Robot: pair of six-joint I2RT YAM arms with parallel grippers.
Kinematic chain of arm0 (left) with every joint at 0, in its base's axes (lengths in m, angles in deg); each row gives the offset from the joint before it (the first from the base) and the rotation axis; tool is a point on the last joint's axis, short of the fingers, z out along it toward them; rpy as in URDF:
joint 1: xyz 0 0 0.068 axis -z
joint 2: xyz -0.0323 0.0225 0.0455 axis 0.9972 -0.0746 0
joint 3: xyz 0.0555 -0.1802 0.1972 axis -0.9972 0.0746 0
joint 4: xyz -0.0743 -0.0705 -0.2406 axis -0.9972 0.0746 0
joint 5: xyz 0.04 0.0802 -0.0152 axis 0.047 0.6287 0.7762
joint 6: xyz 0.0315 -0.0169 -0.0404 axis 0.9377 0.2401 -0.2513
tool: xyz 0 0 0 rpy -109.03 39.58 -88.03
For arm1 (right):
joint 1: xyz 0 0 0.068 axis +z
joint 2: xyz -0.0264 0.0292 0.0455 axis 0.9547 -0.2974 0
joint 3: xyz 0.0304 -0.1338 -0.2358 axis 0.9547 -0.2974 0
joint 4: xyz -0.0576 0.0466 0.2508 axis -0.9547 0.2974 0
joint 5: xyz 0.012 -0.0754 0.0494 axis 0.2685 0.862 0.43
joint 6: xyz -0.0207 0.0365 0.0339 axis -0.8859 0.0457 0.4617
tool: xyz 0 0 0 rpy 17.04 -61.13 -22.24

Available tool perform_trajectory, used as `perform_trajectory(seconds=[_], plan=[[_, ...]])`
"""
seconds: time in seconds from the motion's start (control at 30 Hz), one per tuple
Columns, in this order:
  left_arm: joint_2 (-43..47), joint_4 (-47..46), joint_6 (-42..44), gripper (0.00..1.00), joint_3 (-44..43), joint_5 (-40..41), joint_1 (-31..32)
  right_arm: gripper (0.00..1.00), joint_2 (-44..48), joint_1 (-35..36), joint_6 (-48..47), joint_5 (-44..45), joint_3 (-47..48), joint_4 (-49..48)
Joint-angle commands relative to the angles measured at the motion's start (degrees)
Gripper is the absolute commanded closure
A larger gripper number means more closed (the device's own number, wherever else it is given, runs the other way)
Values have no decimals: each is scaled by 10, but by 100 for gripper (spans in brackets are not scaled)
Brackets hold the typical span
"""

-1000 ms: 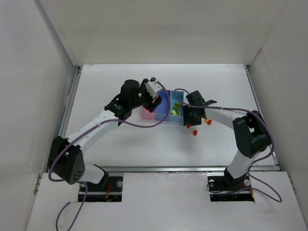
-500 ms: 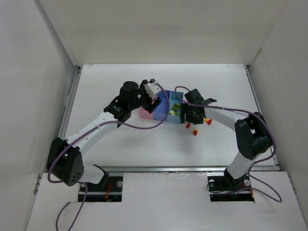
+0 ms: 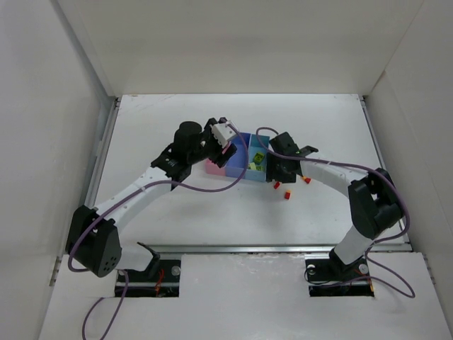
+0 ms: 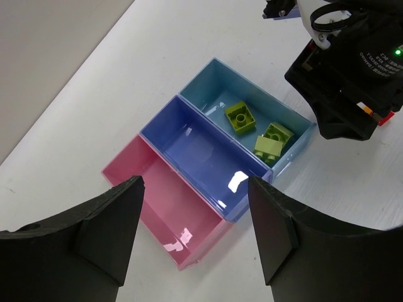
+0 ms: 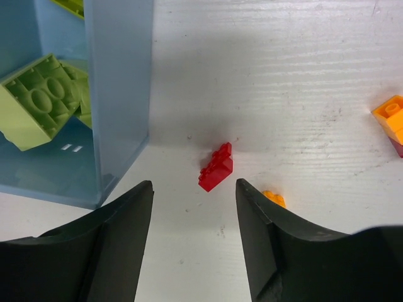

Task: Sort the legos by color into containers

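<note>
1. Legos: yellow-green plastic bricks [image 4: 240, 117] lie in the light blue plastic bin [image 5: 119, 94]; one tiny red plastic brick [image 5: 216, 167] sits on the white table [image 5: 283, 75] just beside it, with other red and orange ones nearby.
2. Both the left gripper [image 4: 194, 207] and the right gripper [image 5: 192, 207] have their fingers apart and hold nothing.
3. Next, I think, the right gripper must go down and pinch the red brick.

- top cam: high over the near edge, tilted down, far enough back to get the whole desk [image 3: 212, 212]
- left wrist cam: above the containers [image 4: 201, 157], looking down at a slant, mid range
- right wrist cam: really close to the desk, facing straight down
- all three catch the light blue bin [image 5: 116, 94] and its green legos [image 5: 38, 100]
</note>
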Motion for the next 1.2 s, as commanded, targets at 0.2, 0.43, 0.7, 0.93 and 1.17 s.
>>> perform_trajectory(seconds=[0.2,0.43,0.7,0.93,1.17], plan=[[49,-44,-2,36,34,-10,1,42,26,8,20,23,-8,21],[49,-44,-2,36,34,-10,1,57,19,8,49,-4,-38,-22],[49,-39,-2,36,29,-5,1,52,0,-3,49,2,-32,-29],[49,-39,-2,36,23,-5,1,54,-20,-26,43,-22,-33,-52],[49,-33,3,36,23,-5,1,68,-38,-32,38,-22,-28,-52]])
